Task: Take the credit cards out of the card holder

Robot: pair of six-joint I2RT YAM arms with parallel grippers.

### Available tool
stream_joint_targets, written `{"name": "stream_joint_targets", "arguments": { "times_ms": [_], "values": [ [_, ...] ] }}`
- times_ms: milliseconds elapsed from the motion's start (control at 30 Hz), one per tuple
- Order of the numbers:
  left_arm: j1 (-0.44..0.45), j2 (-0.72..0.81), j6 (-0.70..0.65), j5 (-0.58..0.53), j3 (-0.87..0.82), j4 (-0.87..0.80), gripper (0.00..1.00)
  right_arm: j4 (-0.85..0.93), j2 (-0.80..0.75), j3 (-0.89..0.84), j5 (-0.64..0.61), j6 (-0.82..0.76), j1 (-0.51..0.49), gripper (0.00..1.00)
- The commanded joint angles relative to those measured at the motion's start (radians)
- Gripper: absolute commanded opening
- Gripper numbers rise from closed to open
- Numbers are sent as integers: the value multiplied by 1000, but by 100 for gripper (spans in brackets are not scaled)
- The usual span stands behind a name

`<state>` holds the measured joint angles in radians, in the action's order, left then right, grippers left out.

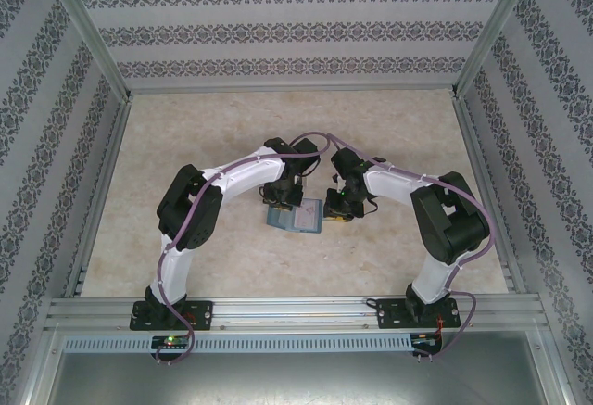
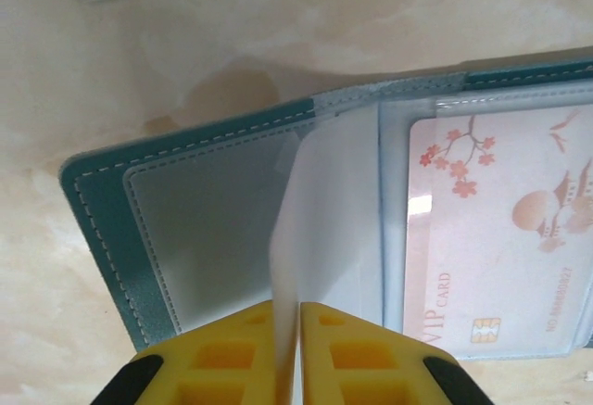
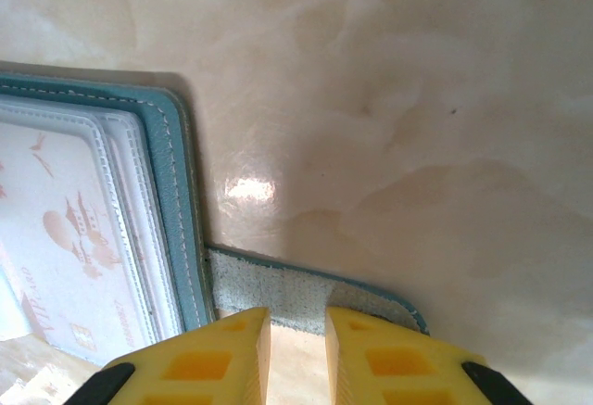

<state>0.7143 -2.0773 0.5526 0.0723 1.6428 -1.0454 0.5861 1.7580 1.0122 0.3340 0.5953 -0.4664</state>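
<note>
"While the left gripper (image 2: 285,349) pinched the clear sleeve (image 2: 324,220), where lay the card (image 2: 505,229)?"

"Just right of it, pocketed in the open holder (image 2: 102,229) at frame right. The right gripper (image 3: 296,349) sat nearly closed by the tab (image 3: 287,294); grip unclear."

I see the card holder (image 1: 295,217) lying open like a book on the table (image 1: 185,145), in the middle and a bit to the near side. It is teal-blue with pale stitches and clear pockets inside. One clear pocket page (image 2: 320,210) stands up from the fold. A credit card (image 2: 505,229) lies flat in the right half, pale pink with blossoms and the words VIP CARD. The strap tab (image 3: 296,296) lies flat off the right edge.
</note>
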Motion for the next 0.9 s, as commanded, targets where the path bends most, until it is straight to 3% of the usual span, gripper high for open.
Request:
{"name": "stream_joint_targets", "arguments": {
  "times_ms": [0,500,867],
  "values": [
    [18,-26,-28,-29,-5,-51,11,20,23,18,-5,-21,6,24],
    [10,3,-27,-59,-90,-42,23,39,35,49,-6,-22,-3,24],
    [-20,70,-41,-93,-117,-60,24,63,31,75,-10,-23,-13,24]
  ]
}}
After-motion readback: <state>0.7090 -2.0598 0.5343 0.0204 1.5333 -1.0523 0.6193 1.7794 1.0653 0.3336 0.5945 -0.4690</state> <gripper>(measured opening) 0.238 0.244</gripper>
